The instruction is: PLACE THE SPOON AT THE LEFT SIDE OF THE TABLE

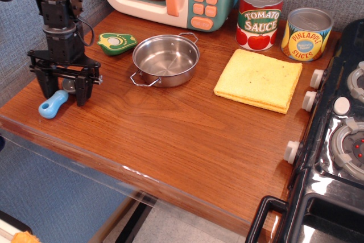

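Observation.image view: gripper (61, 89) low over the table (187, 140) near its left edge, jaws straddling the spoon (55, 102); whether they clamp it or have let go cannot be told; light-blue handle lies on the wood pointing to the front-left corner, bowl hidden between the fingers; judged at the drop spot, well clear of the pot (166, 59)

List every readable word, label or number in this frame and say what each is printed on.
"TOMATO SAUCE": red can.
"PINEAPPLE SLICES": yellow can; small print on its blue badge is too small to read.
Microwave buttons: no readable marks.
Green avocado toy: no text visible.
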You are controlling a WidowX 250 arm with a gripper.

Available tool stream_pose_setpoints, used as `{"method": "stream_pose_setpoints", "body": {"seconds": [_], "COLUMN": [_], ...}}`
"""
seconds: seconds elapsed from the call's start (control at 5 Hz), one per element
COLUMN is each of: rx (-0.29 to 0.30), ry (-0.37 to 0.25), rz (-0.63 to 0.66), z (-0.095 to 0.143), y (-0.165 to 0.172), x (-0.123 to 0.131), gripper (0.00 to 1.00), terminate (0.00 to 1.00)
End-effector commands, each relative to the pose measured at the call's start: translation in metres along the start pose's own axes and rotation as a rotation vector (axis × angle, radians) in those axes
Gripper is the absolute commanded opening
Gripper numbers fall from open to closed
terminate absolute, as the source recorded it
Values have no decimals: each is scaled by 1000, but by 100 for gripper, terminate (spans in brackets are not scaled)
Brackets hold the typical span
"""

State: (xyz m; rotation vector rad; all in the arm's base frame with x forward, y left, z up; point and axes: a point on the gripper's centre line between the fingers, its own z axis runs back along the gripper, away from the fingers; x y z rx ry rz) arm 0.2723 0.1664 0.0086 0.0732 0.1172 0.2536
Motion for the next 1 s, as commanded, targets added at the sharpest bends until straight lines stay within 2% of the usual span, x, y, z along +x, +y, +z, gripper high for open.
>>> {"method": "stream_pose_setpoints", "body": {"seconds": [0.0, 0.2, 0.4, 0.6, 0.8], "rx": [-17, -25, -16, -16, -16], "ry": [-160, -243, -217, -217, -217], "rz": [-32, -80, -178, -178, -178], "z": [53, 83, 76, 76, 76], "y": [-3, -16, -26, -26, -26], "x": [-8, -22, -24, -24, -24], "gripper": [100, 100, 100, 100, 100], "terminate": [0, 0, 0, 0, 100]}}
